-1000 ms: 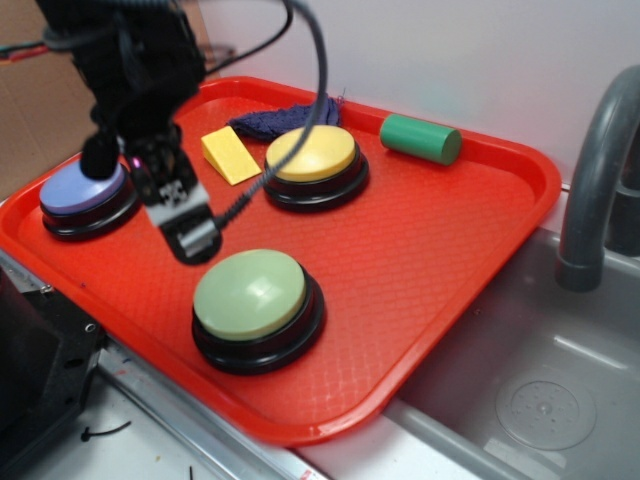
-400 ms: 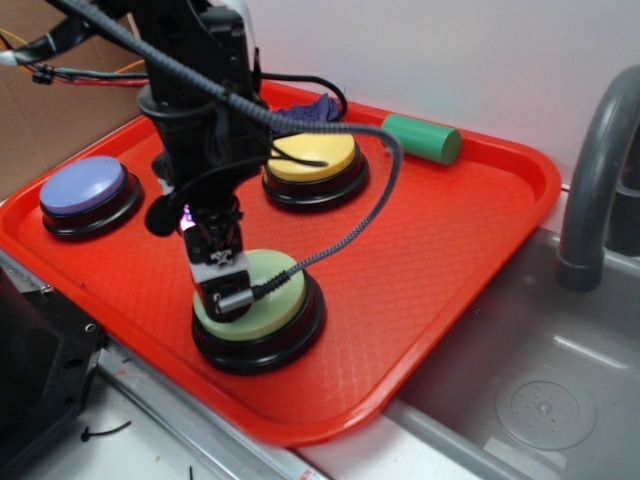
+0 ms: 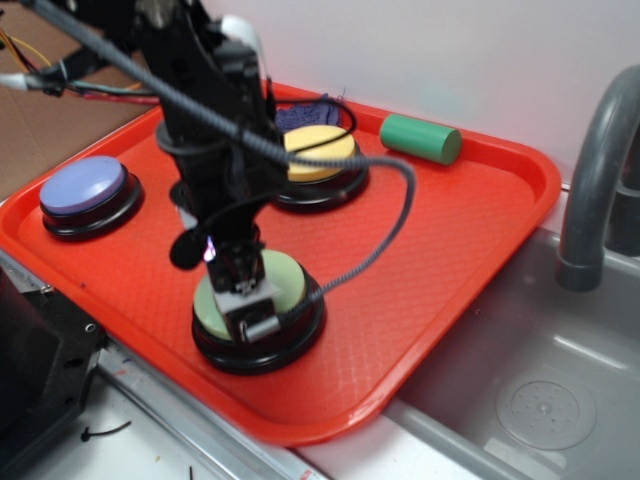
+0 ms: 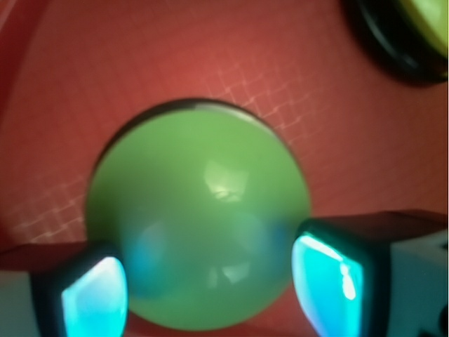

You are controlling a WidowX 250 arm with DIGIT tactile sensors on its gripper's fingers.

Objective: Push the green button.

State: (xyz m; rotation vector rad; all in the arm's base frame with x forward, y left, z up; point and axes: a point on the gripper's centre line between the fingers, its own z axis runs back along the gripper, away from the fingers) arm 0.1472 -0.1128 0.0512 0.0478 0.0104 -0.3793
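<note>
Green button (image 4: 196, 217): smooth pale-green dome, glossy black round base, front of textured red tray (image 3: 480, 230). Gripper (image 4: 210, 291) directly above dome, fingers (image 4: 330, 277) apart, straddling its near half; contact unclear.

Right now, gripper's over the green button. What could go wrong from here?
1. The gripper sits toward one side of the green button, with open fingers straddling the dome; an off-centre push might slide off without clicking.
2. The dangling cable loops near the yellow button and might snag it.
</note>
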